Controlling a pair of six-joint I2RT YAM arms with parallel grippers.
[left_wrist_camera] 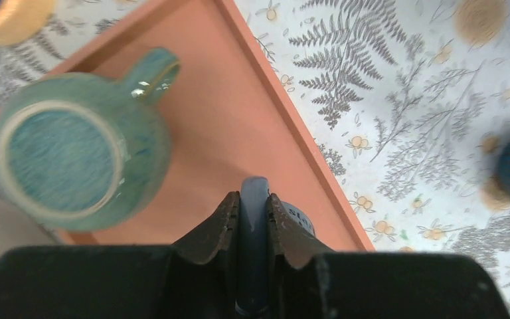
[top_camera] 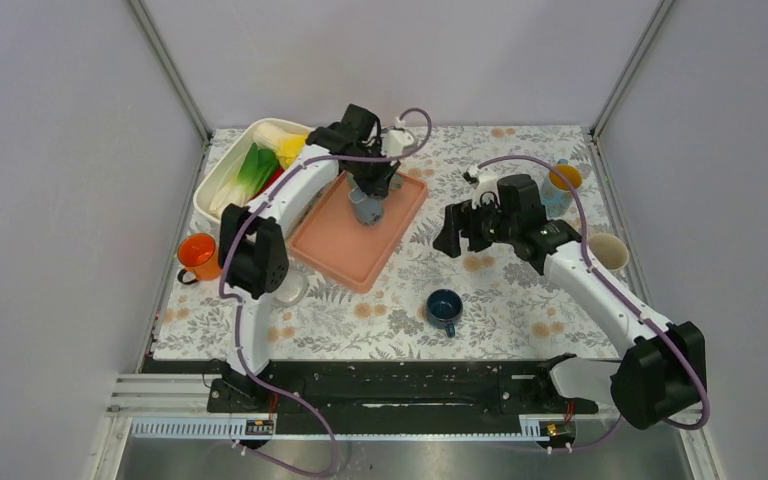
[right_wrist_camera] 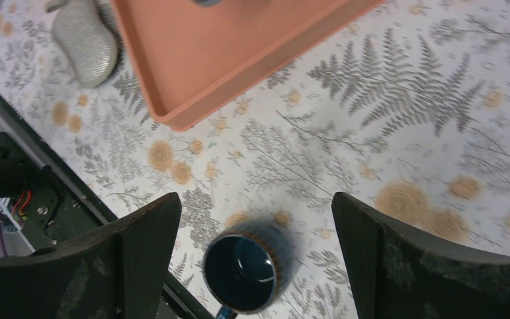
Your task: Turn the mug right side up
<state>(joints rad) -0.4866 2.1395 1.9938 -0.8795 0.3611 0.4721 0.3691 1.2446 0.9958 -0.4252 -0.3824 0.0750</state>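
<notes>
A teal mug (left_wrist_camera: 73,153) stands upside down, base up, on the salmon tray (left_wrist_camera: 239,119); in the top view the left arm hides it. My left gripper (left_wrist_camera: 254,199) is shut on the handle of a grey-blue mug (left_wrist_camera: 299,216), whose body sits just under the fingers over the tray (top_camera: 335,250). That mug also shows in the top view (top_camera: 367,208) below the left gripper (top_camera: 370,188). My right gripper (top_camera: 455,235) is open and empty above the table, right of the tray. A dark blue mug (right_wrist_camera: 242,272) stands upright on the table between its fingers (right_wrist_camera: 365,252) in the wrist view.
A white bin of vegetables (top_camera: 222,185) stands behind the tray's left side. An orange mug (top_camera: 198,257) and a pale cup (top_camera: 290,288) are at the left. A cream mug (top_camera: 608,252) and a blue mug with yellow inside (top_camera: 563,180) are at the right edge.
</notes>
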